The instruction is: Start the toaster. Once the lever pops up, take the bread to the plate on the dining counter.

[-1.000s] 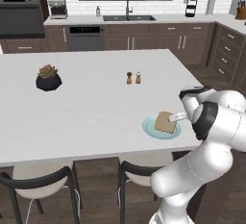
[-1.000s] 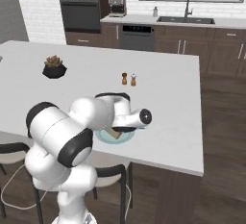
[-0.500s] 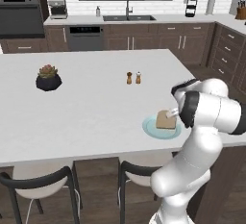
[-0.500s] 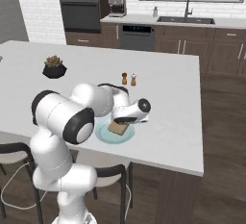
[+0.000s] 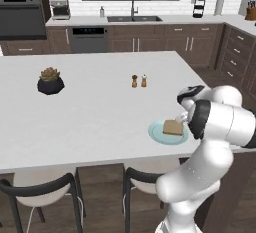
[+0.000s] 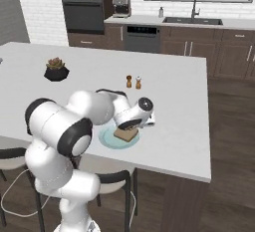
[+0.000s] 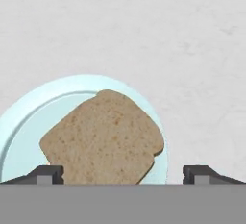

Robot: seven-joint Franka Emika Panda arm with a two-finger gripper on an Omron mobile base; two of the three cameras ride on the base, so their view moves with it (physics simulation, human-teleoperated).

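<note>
The bread (image 7: 103,139), a golden-brown toast slice, lies flat on the pale teal plate (image 7: 29,117) on the white dining counter (image 7: 168,35). My gripper (image 7: 123,173) hangs just above it, open, its fingertips (image 7: 50,174) wide apart on either side of the slice and not touching it. From the left, the bread (image 5: 172,127) rests on the plate (image 5: 156,133) near the counter's (image 5: 100,112) front right edge, under the gripper (image 5: 182,120). From the right, the gripper (image 6: 130,125) hovers over the bread (image 6: 126,134) and plate (image 6: 107,139). The toaster is out of view.
A succulent in a black pot (image 5: 50,81) stands at the counter's left. Salt and pepper shakers (image 5: 139,81) stand mid-counter behind the plate. Stools (image 5: 45,192) sit under the front edge. The wall counter with sink (image 5: 132,19) runs along the back.
The bread stood tilted in the jaws over the plate a second ago and now lies flat on it. The jaws have widened and let it go, and the arm has shifted.
</note>
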